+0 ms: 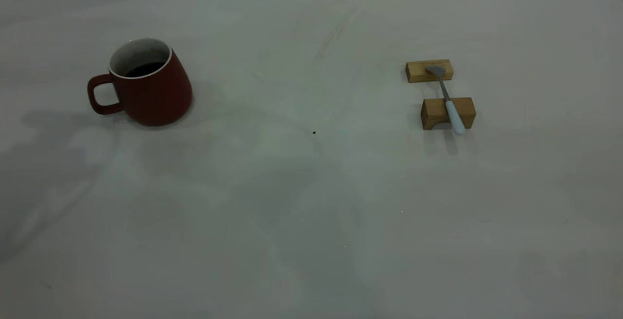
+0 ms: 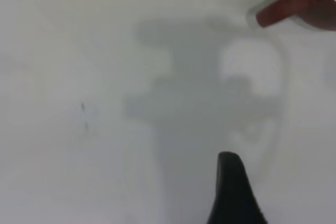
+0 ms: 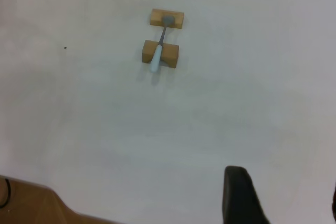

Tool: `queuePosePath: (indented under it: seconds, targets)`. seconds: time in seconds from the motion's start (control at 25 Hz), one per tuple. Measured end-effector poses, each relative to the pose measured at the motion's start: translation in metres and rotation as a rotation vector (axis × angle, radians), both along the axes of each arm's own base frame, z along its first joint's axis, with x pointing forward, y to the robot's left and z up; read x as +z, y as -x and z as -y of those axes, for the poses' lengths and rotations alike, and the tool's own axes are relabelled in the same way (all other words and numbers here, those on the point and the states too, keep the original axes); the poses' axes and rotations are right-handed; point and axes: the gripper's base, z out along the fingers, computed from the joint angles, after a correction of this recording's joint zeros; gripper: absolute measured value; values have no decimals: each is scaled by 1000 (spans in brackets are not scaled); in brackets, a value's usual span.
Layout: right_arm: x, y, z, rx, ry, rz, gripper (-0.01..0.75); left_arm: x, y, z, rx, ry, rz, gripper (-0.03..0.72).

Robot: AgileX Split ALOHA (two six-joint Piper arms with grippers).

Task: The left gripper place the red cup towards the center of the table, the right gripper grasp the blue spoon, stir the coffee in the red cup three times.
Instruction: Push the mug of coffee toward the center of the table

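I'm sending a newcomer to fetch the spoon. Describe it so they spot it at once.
Start at the table and look to its right half, far from the red cup. Two wooden blocks sit there, one behind the other. The spoon lies across both, its grey bowl on the far block; it is the only slim thing, with a pale blue handle.

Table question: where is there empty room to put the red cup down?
The widest bare patch of the table lies between the red cup and the wooden blocks holding the blue spoon. The whole near side is bare too. Only around the blocks is it crowded.
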Motion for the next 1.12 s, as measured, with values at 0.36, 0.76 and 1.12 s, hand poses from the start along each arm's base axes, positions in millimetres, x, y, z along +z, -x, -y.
queuePosePath:
  seconds: [0.36, 0.76, 1.12]
  targets:
    - [0, 0, 0, 0, 0, 0, 452, -54, -59, 15, -416, -105, -79, 551]
    - [0, 0, 0, 0, 0, 0, 452, -108, -88, 32, -639, -140, -164, 551]
    - [0, 0, 0, 0, 0, 0, 452, -140, -90, 36, -716, -145, -182, 551]
